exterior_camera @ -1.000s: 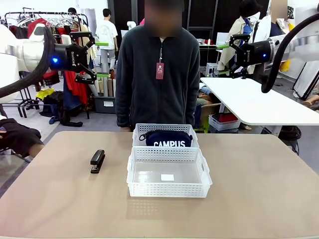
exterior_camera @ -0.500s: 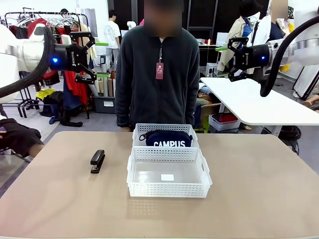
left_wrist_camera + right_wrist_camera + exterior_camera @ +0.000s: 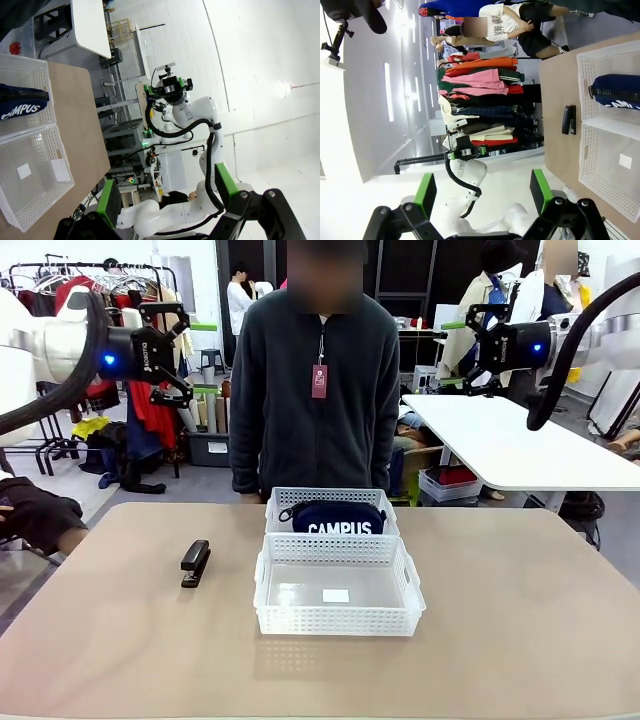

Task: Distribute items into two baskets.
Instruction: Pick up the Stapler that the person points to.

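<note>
Both arms are hanging up in the air here, well above the table. The left gripper is sitting off at the left side with its jaws spread wide and nothing between them. The right gripper is doing the same over on the right, released and empty. The navy CAMPUS pouch is lying in the far basket, the one nearer the person who's standing at the far edge. The near basket is sitting right up against it, front to back, and is showing a small white label on its bottom. The black stapler is lying on the bare tabletop, off to the left of the near basket and apart from it.
</note>
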Robot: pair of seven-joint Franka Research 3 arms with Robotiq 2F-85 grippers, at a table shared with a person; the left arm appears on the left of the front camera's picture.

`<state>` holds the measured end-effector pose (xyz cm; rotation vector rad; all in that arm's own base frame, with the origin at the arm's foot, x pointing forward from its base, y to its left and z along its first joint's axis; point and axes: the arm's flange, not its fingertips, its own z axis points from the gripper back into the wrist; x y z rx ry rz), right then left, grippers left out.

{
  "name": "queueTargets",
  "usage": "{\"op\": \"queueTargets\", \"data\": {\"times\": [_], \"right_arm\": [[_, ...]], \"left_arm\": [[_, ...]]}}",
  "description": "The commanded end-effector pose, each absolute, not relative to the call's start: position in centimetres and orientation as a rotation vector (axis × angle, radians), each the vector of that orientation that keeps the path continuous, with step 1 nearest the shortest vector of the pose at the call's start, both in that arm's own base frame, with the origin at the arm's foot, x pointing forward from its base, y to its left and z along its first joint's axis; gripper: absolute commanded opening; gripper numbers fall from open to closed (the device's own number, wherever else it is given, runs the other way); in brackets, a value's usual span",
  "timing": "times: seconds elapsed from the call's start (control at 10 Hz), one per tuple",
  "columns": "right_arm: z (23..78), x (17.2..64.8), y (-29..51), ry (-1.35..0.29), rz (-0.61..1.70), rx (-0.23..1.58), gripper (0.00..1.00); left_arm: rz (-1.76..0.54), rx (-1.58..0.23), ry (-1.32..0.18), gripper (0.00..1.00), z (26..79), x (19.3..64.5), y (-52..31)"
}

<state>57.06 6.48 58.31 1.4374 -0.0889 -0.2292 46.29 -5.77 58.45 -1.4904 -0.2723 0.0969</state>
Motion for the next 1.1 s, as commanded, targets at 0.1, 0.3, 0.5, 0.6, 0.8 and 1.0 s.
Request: {"op": "queueTargets", "data": {"times": [0.1,0.3,0.5,0.6,0.8,1.0], "right_arm": [[58.3,57.1,6.5,-0.089,-0.229,1.437,1.00],[58.3,57.1,6.5,-0.089,-0.229,1.437,1.00],[58.3,57.1,6.5,-0.089,-0.229,1.437,1.00],[58.3,57.1,6.5,-0.089,-0.229,1.437,1.00],[58.3,57.1,6.5,-0.089,-0.229,1.437,1.00],[58.3,57.1,6.5,-0.089,-0.229,1.437,1.00]], "left_arm": [[0.096,-1.496,-0.268,1.00,58.7,46.2,-5.8],[0.096,-1.496,-0.268,1.00,58.7,46.2,-5.8],[0.096,-1.496,-0.268,1.00,58.7,46.2,-5.8],[0.096,-1.496,-0.268,1.00,58.7,46.2,-5.8],[0.096,-1.496,-0.268,1.00,58.7,46.2,-5.8],[0.096,-1.496,-0.268,1.00,58.7,46.2,-5.8]]}}
